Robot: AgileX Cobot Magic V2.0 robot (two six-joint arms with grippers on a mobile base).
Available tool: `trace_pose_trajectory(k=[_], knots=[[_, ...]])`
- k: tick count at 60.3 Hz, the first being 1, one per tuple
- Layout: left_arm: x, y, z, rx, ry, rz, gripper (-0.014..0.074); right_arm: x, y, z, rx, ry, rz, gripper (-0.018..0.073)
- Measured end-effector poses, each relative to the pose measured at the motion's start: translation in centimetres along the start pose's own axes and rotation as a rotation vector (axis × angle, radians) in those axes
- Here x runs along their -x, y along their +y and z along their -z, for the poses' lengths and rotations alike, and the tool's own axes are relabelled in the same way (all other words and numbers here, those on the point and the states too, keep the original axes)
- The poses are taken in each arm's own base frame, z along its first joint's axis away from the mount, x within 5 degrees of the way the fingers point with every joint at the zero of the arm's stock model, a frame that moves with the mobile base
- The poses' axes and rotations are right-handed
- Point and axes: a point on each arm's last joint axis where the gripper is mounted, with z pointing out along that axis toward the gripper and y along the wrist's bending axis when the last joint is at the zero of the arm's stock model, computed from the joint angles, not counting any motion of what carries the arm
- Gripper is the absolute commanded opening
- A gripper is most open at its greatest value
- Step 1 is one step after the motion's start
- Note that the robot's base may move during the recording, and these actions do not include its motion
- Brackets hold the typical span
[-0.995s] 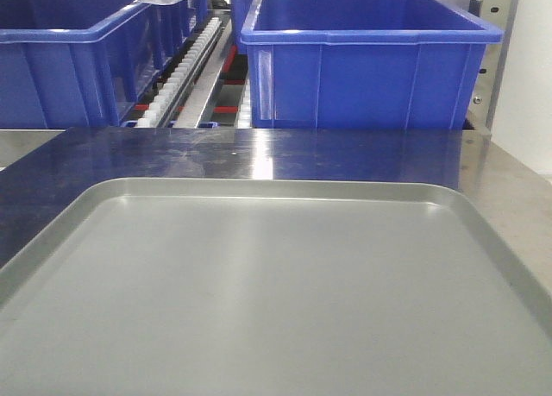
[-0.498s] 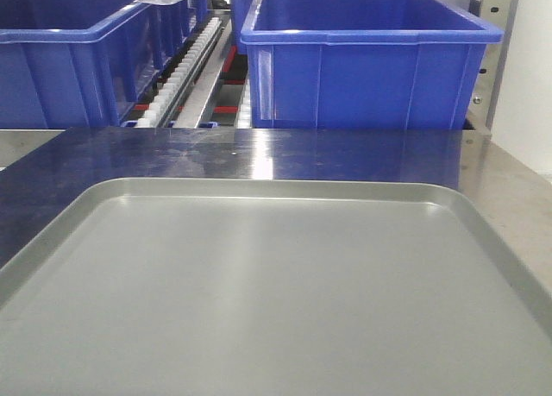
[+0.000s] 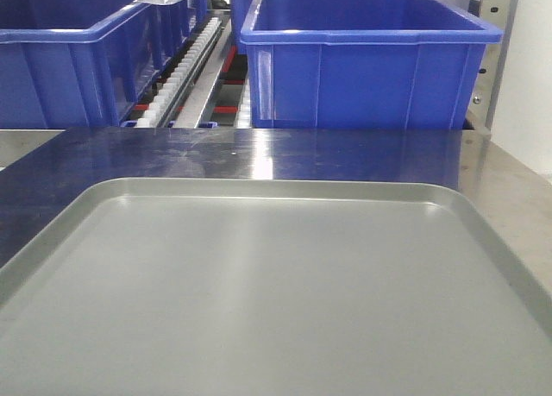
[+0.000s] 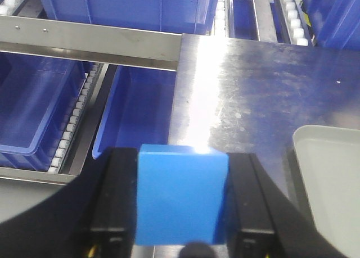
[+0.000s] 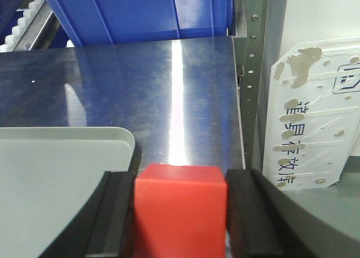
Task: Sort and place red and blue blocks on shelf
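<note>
In the left wrist view my left gripper (image 4: 181, 171) is shut on the blue block (image 4: 181, 196), a plain cube filling the gap between the black fingers. It hangs over the left edge of the steel table (image 4: 253, 84), near the shelf's brushed front rail (image 4: 84, 43). The right wrist view shows my right gripper (image 5: 181, 182) shut on the red block (image 5: 180, 213), above the table (image 5: 169, 84) beside the grey tray's corner (image 5: 67, 151). Neither gripper nor block shows in the front view.
Large blue bins (image 3: 371, 68) (image 3: 60, 68) sit on the shelf's white roller tracks (image 3: 185, 64) behind the table. More bins (image 4: 34, 112) lie below the rail. The grey rimmed tray (image 3: 259, 189) fills the near table. A perforated post (image 5: 253, 72) and a white printed sheet (image 5: 315, 112) stand at right.
</note>
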Motion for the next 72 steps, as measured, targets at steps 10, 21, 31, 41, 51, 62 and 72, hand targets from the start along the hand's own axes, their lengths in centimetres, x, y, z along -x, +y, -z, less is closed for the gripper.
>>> trace_pose_trajectory(k=[10, 21, 31, 41, 51, 62, 72], knots=[[0.02, 0.00, 0.00, 0.000, -0.002, 0.000, 0.0123, 0.00, 0.00, 0.00, 0.000, 0.000, 0.000, 0.0059], [0.02, 0.00, 0.00, 0.000, -0.002, -0.002, 0.0123, 0.00, 0.00, 0.00, 0.000, 0.000, 0.000, 0.0059], [0.02, 0.00, 0.00, 0.000, -0.002, -0.002, 0.0122, 0.00, 0.00, 0.00, 0.000, 0.000, 0.000, 0.0059], [0.02, 0.00, 0.00, 0.000, -0.002, -0.002, 0.0122, 0.00, 0.00, 0.00, 0.000, 0.000, 0.000, 0.0059], [0.02, 0.00, 0.00, 0.000, -0.002, -0.002, 0.0123, 0.00, 0.00, 0.00, 0.000, 0.000, 0.000, 0.0059], [0.02, 0.00, 0.00, 0.000, -0.002, -0.004, 0.0123, 0.00, 0.00, 0.00, 0.000, 0.000, 0.000, 0.0059], [0.02, 0.00, 0.00, 0.000, -0.002, -0.004, 0.0123, 0.00, 0.00, 0.00, 0.000, 0.000, 0.000, 0.0059]])
